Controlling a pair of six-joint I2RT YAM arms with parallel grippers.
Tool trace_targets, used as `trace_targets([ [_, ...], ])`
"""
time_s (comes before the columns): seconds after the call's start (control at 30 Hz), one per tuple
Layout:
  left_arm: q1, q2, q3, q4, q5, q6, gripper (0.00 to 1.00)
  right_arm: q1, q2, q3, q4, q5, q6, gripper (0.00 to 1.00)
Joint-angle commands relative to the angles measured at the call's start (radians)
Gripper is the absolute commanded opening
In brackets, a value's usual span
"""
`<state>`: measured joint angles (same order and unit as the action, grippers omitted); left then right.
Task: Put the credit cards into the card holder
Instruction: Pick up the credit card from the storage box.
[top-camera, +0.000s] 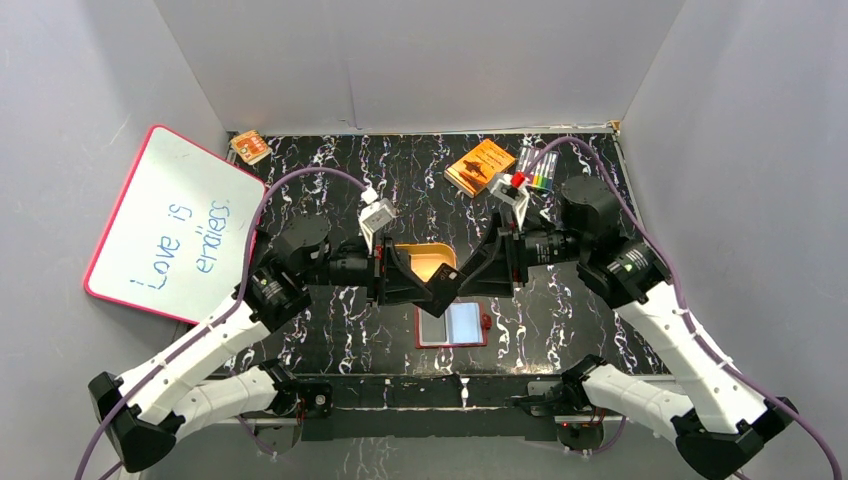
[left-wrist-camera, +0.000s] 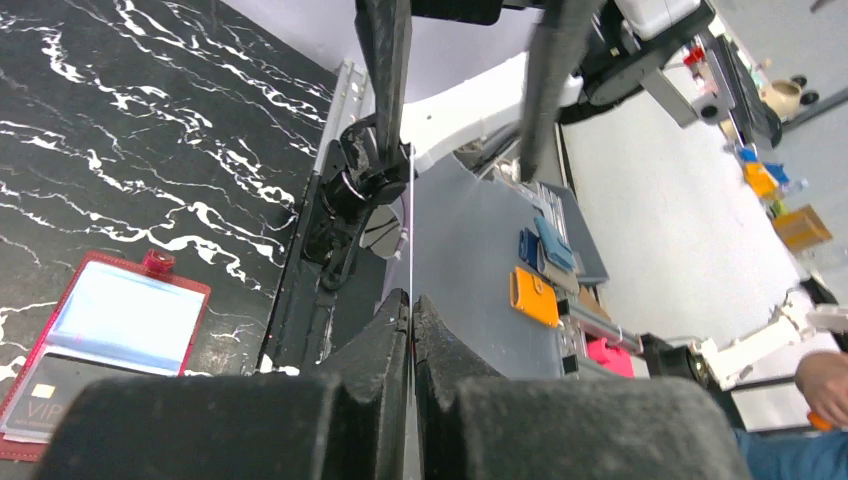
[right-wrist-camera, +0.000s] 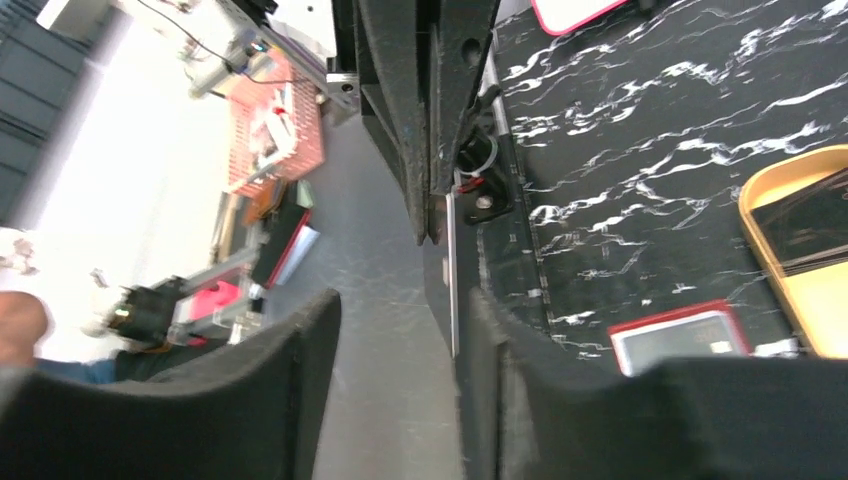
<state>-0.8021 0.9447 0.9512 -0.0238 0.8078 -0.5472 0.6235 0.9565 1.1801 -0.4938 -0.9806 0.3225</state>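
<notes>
A thin dark credit card (top-camera: 443, 285) hangs in the air between both grippers, above the far edge of the card holder (top-camera: 452, 325). My left gripper (left-wrist-camera: 411, 298) is shut on one end of it; the card (left-wrist-camera: 411, 215) shows edge-on there. My right gripper (right-wrist-camera: 402, 300) stands open around the other end, with the card edge (right-wrist-camera: 452, 270) close to one finger (right-wrist-camera: 490, 340). The dark red card holder (left-wrist-camera: 110, 330) lies open on the table with a card (left-wrist-camera: 45, 395) in a pocket. Another dark card (right-wrist-camera: 810, 225) lies in the tan tray (right-wrist-camera: 770, 250).
The tan tray (top-camera: 425, 258) sits just beyond the grippers. An orange box (top-camera: 480, 165) and a pack of markers (top-camera: 538, 168) lie at the back right. A whiteboard (top-camera: 170, 225) leans at the left, and a small orange item (top-camera: 250, 147) lies at the back left.
</notes>
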Motion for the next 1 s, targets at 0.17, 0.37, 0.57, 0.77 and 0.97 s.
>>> trace_targets([
  [0.17, -0.001, -0.112, -0.200, 0.405, -0.278, -0.279, 0.00, 0.000, -0.181, -0.115, 0.299, 0.191, 0.231, 0.88],
  [0.37, 0.000, -0.154, -0.319, 0.581, -0.401, -0.394, 0.00, 0.000, -0.251, -0.205, 0.338, 0.349, 0.317, 0.89],
  [0.57, 0.000, -0.146, -0.355, 0.656, -0.441, -0.454, 0.00, -0.001, -0.231, -0.290, 0.474, 0.393, 0.452, 0.81],
  [0.77, -0.001, -0.127, -0.377, 0.733, -0.428, -0.504, 0.00, -0.001, -0.179, -0.350, 0.664, 0.385, 0.558, 0.71],
  [0.97, -0.001, -0.123, -0.390, 0.753, -0.429, -0.522, 0.00, 0.000, -0.140, -0.404, 0.852, 0.344, 0.662, 0.58],
])
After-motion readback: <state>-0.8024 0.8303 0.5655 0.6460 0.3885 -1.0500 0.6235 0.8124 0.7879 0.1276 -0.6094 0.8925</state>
